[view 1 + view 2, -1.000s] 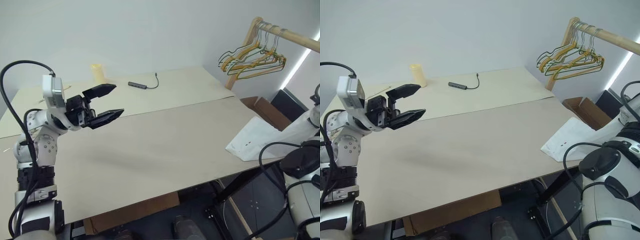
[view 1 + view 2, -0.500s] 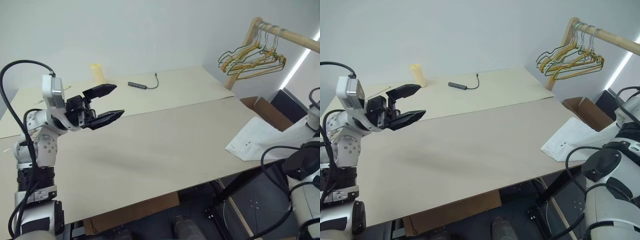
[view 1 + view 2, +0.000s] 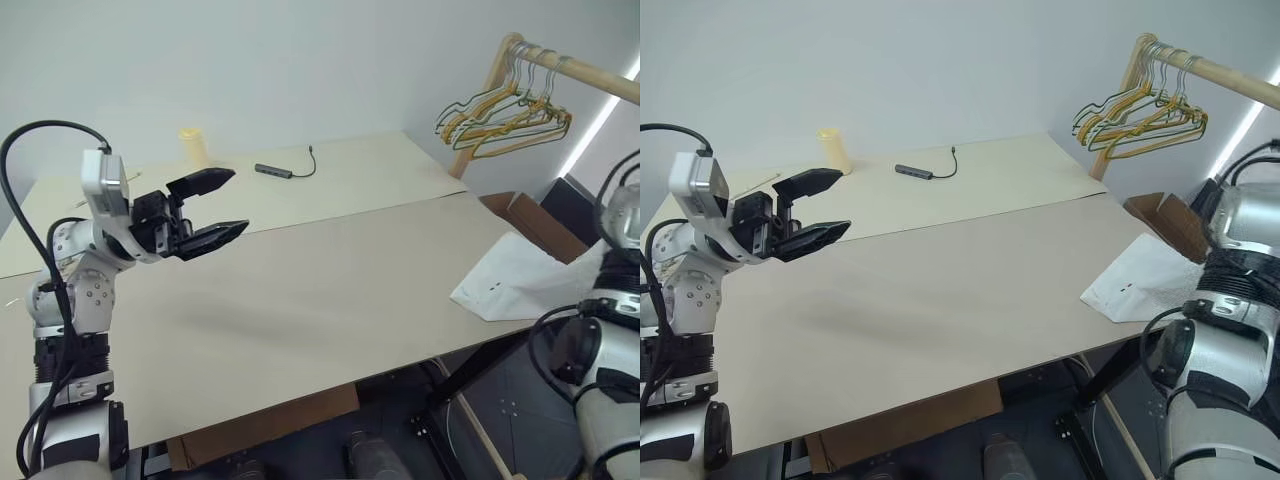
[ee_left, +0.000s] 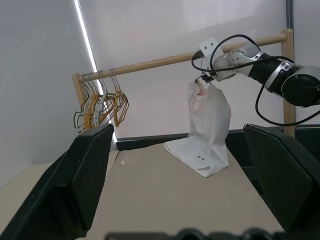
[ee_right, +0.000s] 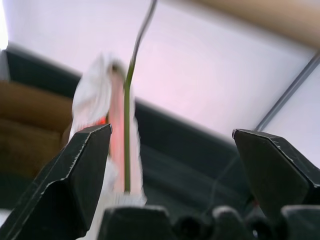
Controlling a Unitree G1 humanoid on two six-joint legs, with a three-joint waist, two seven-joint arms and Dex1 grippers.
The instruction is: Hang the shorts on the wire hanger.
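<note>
The shorts hang from the wire hanger up by the wooden rail, their lower end trailing onto the surface. The right hand stands apart just before them; the left hand hovers spread, well apart. Release looks done; next, withdraw without snagging.

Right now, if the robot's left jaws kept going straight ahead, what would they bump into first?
Probably the shorts, dangling at the table's far end; depth is unclear. The left gripper's way across looks free till then.
</note>
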